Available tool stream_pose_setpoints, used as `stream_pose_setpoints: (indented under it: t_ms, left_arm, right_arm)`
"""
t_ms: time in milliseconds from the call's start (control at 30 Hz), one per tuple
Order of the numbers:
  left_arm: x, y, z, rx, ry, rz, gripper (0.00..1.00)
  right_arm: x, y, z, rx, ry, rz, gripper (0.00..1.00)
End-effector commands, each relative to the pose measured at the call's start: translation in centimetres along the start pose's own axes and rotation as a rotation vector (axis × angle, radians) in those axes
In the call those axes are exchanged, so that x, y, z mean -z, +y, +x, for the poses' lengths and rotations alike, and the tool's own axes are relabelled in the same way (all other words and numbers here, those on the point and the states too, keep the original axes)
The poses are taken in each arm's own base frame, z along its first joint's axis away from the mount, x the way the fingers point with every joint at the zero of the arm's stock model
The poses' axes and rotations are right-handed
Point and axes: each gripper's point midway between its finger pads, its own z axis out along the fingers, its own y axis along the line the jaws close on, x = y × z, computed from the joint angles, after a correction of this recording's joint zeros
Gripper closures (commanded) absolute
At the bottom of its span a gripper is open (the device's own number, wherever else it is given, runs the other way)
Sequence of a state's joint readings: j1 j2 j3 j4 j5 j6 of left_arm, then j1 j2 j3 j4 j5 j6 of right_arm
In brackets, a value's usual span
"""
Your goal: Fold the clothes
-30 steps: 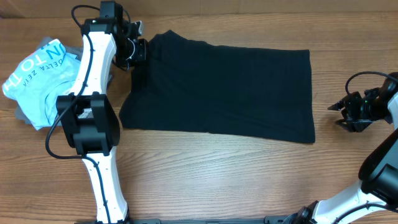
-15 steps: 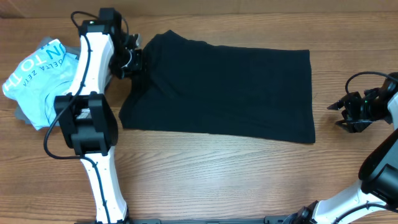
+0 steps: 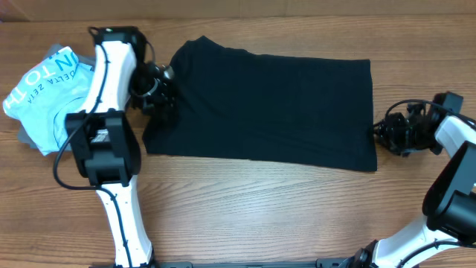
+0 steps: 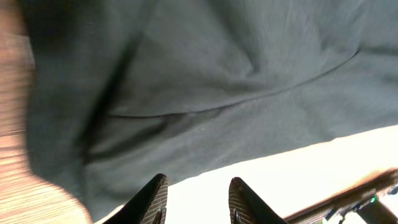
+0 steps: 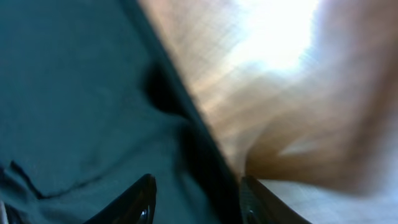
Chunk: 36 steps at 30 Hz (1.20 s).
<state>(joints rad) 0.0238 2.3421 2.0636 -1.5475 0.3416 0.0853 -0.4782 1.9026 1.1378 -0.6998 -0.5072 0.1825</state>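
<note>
Left wrist view: soft blur throughout. black T-shirt (image 4: 205, 81) runs off top and right edges. left gripper (image 4: 198, 200) shows tips only, rest cut at 6 o'clock. table (image 4: 298, 177) at 5 o'clock washed to white glare.

Right wrist view: heavy smear, black T-shirt hem indistinct. right gripper (image 5: 198, 199) cut at 6 o'clock. Glare at 1 o'clock wipes out wood grain.

Overhead: left gripper dark against dark cloth at 10 o'clock, outline unreadable. right gripper at 3 o'clock too small to read. light blue shirt (image 3: 37, 93) partly behind left arm (image 3: 104, 82), lettering cut short. grey garment (image 3: 24, 138) mostly buried beneath it.
</note>
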Motion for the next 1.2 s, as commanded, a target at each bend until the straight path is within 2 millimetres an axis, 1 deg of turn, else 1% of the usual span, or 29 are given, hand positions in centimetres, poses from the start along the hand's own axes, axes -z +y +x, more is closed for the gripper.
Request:
stream_pose_setpoints:
  t_ms: [0,67,167,200,233,300,367,433,533,567,600,633,667,700,733,800,867,967,1033,1067,1100,1167]
  left_arm:
    - [-2.6,-0.8,1.7,-0.03,0.088,0.018,0.67]
    - [-4.1,-0.7,2.8,-0.021,0.138,0.019,0.68]
    - [-6.7,-0.2,4.2,-0.01,0.197,0.02,0.71]
    - [-7.4,0.0,4.6,-0.001,0.209,0.02,0.71]
    - [-8.1,0.3,5.0,0.005,0.218,0.02,0.71]
    - [-9.4,0.8,5.7,0.013,0.236,0.021,0.72]
    - [-10.3,1.4,6.3,0.026,0.252,0.016,0.72]
    - [-10.8,2.2,6.9,0.038,0.268,-0.007,0.72]
    - [-11.0,3.8,7.5,0.061,0.285,-0.07,0.73]
    - [-10.9,4.0,7.5,0.063,0.285,-0.076,0.73]
    - [-10.9,4.1,7.5,0.066,0.283,-0.075,0.73]
    - [-10.9,4.2,7.5,0.069,0.282,-0.073,0.74]
    - [-10.8,4.2,7.5,0.072,0.282,-0.069,0.74]
    - [-10.8,4.2,7.6,0.076,0.286,-0.067,0.75]
    - [-10.7,4.2,7.7,0.078,0.293,-0.067,0.75]
    - [-10.3,4.0,8.0,0.082,0.307,-0.065,0.76]
    - [-9.7,3.7,8.0,0.082,0.31,-0.062,0.76]
    - [-7.9,2.6,7.3,0.054,0.272,-0.032,0.76]
    - [-6.2,1.7,6.7,0.039,0.227,-0.018,0.77]
    - [-4.9,1.1,6.2,0.024,0.188,-0.014,0.76]
    - [-3.9,0.8,5.9,0.015,0.161,-0.016,0.75]
    - [-1.5,-0.1,5.4,-0.004,0.089,-0.023,0.74]
  right_arm:
    - [0.4,2.3,-0.5,0.093,-0.033,-0.055,0.61]
    - [0.1,2.6,-0.3,0.108,-0.03,-0.047,0.69]
    - [-0.3,2.0,-0.1,0.116,-0.029,0.018,0.73]
    - [-0.3,1.6,-0.2,0.112,-0.036,0.049,0.76]
    - [-0.3,1.0,-0.4,0.101,-0.047,0.086,0.81]
    - [-0.1,-0.3,-1.1,0.042,-0.085,0.161,0.96]
    - [0.3,-0.9,-2.4,0.011,-0.137,0.182,0.96]
    - [0.6,-0.6,-3.5,0.019,-0.177,0.156,0.96]
    - [1.0,-0.2,-4.6,0.03,-0.216,0.118,0.96]
    - [1.0,-0.1,-4.7,0.031,-0.219,0.107,0.96]
    - [1.0,0.0,-4.8,0.031,-0.22,0.097,0.94]
    - [1.0,0.1,-4.7,0.034,-0.218,0.09,0.85]
    - [1.0,0.1,-4.7,0.037,-0.216,0.088,0.74]
    - [1.1,0.2,-4.7,0.036,-0.213,0.085,0.58]
    - [1.2,0.2,-4.6,0.031,-0.208,0.082,0.55]
    - [1.6,0.4,-4.7,0.019,-0.195,0.063,0.52]
    - [2.5,1.2,-4.7,0.005,-0.173,0.013,0.51]
    - [3.9,2.6,-3.9,-0.005,-0.108,-0.061,0.51]
    - [4.6,2.9,-2.6,-0.041,-0.048,-0.051,0.51]
    - [4.9,2.8,-1.7,-0.055,-0.007,-0.036,0.52]
    - [5.0,2.6,-1.0,-0.068,0.021,-0.024,0.53]
    - [5.1,2.0,1.0,-0.115,0.095,0.011,0.59]
